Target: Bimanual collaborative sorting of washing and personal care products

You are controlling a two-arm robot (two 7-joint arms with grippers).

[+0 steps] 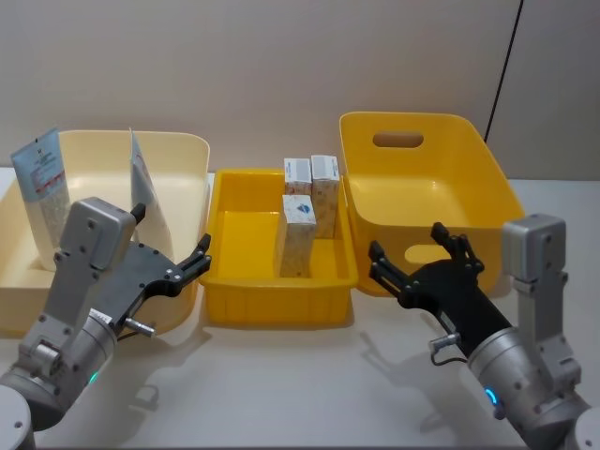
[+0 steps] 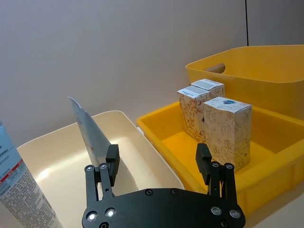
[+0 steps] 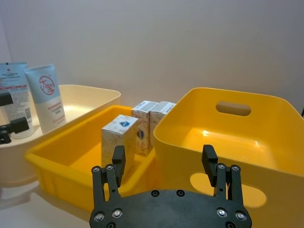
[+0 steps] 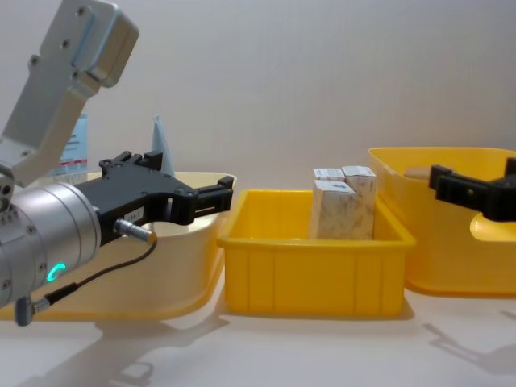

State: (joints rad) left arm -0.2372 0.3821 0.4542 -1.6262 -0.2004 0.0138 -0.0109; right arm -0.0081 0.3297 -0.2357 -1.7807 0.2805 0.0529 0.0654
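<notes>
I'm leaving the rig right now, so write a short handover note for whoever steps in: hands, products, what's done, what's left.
Left hand: open, holding nothing, in front of the cream bin.
Right hand: open, holding nothing, in front of the handled yellow bin.
Two tubes stand in the cream bin; three cartons stand in the middle yellow tray.
Done: tubes look sorted. Left: probably the cartons, none gripped yet.

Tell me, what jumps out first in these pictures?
Three patterned cartons stand upright in the shallow yellow tray at the centre. Two white tubes stand in the cream bin on the robot's left, with a deep yellow bin on its right. The left claw and right claw hover open before the bins.
</notes>
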